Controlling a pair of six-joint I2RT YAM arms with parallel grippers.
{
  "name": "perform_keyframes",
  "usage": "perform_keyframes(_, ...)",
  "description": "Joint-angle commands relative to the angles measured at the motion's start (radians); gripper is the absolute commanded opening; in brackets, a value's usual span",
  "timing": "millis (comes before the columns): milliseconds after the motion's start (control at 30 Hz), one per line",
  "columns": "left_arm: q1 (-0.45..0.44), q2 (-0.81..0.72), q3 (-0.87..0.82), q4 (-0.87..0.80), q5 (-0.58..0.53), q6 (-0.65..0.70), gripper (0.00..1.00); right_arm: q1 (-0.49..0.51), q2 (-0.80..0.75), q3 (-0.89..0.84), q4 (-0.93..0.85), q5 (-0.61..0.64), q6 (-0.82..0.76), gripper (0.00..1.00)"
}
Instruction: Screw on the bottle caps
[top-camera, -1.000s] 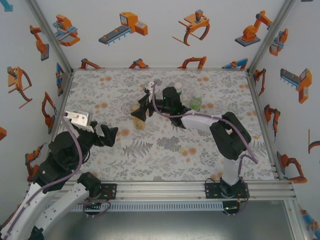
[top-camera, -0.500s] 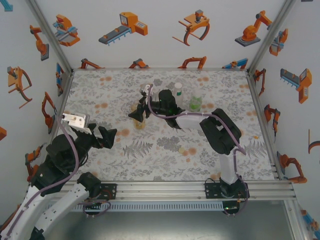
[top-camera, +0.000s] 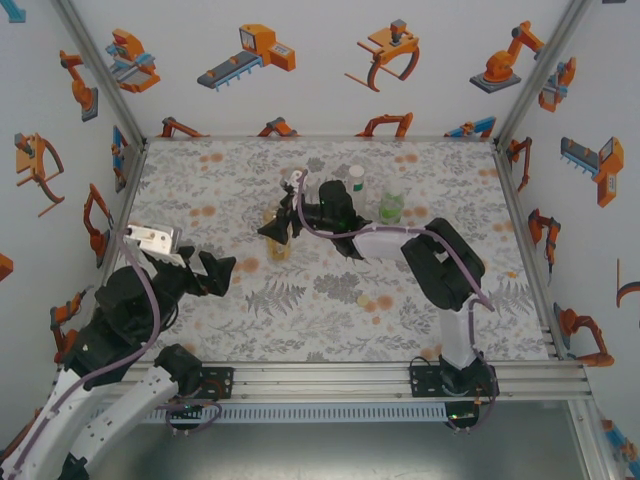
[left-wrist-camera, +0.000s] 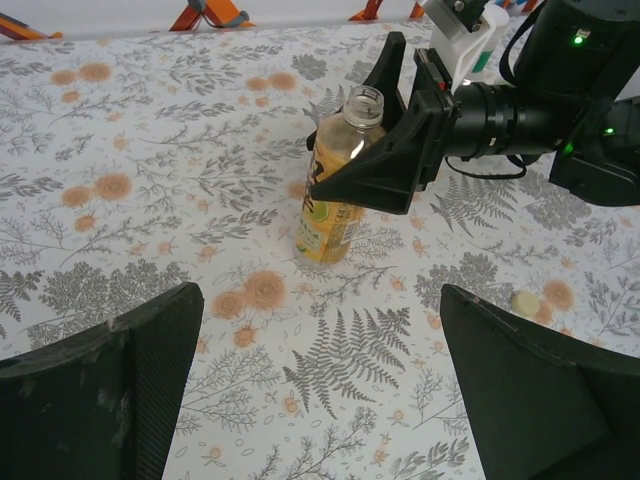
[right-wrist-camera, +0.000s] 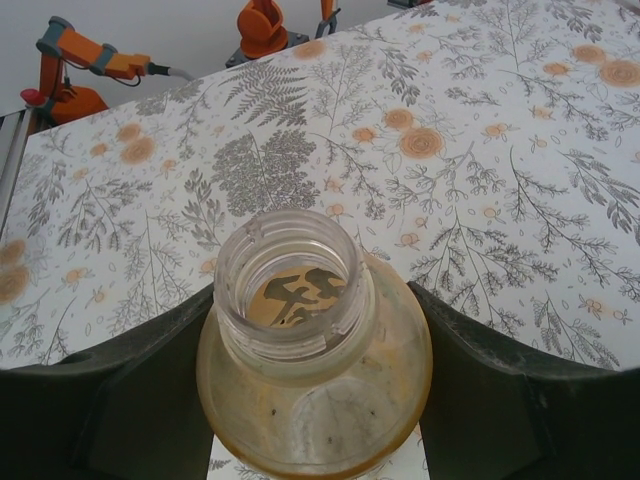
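Observation:
The yellow-orange bottle (top-camera: 279, 247) stands upright and uncapped in the middle of the table. My right gripper (top-camera: 275, 232) reaches in from the right and is shut on its shoulder. In the right wrist view both fingers (right-wrist-camera: 470, 380) press the sides of the bottle (right-wrist-camera: 315, 400), whose threaded neck is open. My left gripper (top-camera: 218, 272) hovers open at the near left, apart from the bottle (left-wrist-camera: 335, 215), with only tabletop between its fingers (left-wrist-camera: 130, 370). A pale yellow cap (top-camera: 363, 299) lies loose on the table (left-wrist-camera: 524, 300).
A green-tinted bottle (top-camera: 392, 207) and a slim bottle with a white top (top-camera: 356, 180) stand behind the right arm. The floral table is walled on three sides; the arm bases sit on the rail (top-camera: 320, 380) at the near edge.
My right gripper shifted slightly left and its jaws closed in on the yellow bottle. The left arm barely moved.

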Motion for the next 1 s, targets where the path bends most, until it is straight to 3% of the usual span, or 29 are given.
perform_keyframes(0,0.005,0.028,-0.027,0.057,0.024,-0.003,0.94,0.006,-0.083,-0.031,0.052,0.011,-0.024,0.49)
perform_keyframes(367,0.005,0.199,-0.068,0.233,0.162,0.035,0.96,0.004,-0.293,-0.191,0.008,0.060,-0.060,0.50)
perform_keyframes(567,0.006,0.292,-0.091,0.387,0.340,0.105,0.96,0.001,-0.436,-0.264,-0.054,0.095,-0.062,0.50)
perform_keyframes(800,0.004,0.378,-0.109,0.582,0.584,0.208,0.96,0.001,-0.625,-0.277,-0.260,0.147,-0.080,0.49)
perform_keyframes(967,0.002,0.440,-0.114,0.714,0.696,0.235,0.97,0.003,-0.753,-0.267,-0.394,0.171,-0.061,0.48)
